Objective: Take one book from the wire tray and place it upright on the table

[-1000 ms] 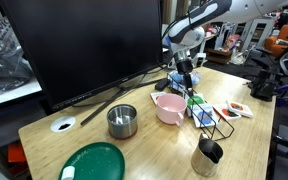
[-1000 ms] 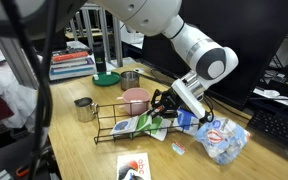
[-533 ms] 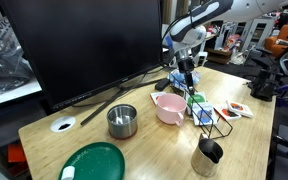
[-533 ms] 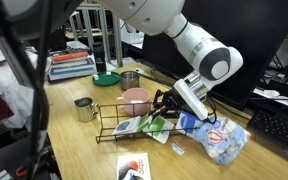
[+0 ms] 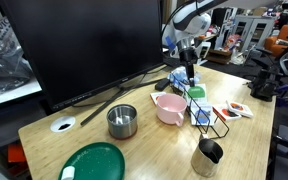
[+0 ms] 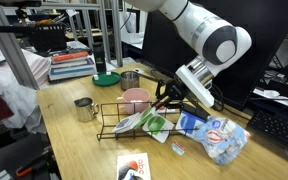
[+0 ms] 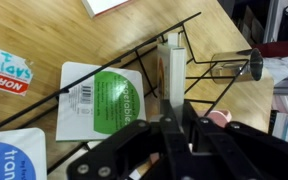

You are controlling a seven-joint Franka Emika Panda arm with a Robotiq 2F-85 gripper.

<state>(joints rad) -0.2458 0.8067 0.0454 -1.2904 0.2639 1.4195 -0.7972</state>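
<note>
You have the Robotiq gripper [image 7: 176,122] pinched narrow on the thin book with the white cover [image 7: 172,75], the jaws pressing its two faces at the near end of its upper edge. The book stands on edge over the small black wire-frame tray [image 7: 134,52], covers vertical. In the wrist view you see only the pale strip of its upper edge, running straight out ahead of the jaws and across the tray's bars, so that is the one axis you can read. In an exterior view the book [image 5: 196,93] hangs just under the gripper [image 5: 190,80], at the top of the tray [image 5: 214,122]. Whether its lower edge is free of the wires cannot be told. Judge it light and stiff. A stiff board book gripped at one end may tilt or swing at the far end, and smooth covers may slip, so a hold nearer the middle of the upper edge would be steadier. A white booklet with a green disc [image 7: 102,100] lies in the tray just beside it and could catch on the way out. On the light wood-grain desk [image 5: 154,140] so thin a book has little base to stand on, so set it down square, well apart from the pink bowl [image 5: 169,108].
</note>
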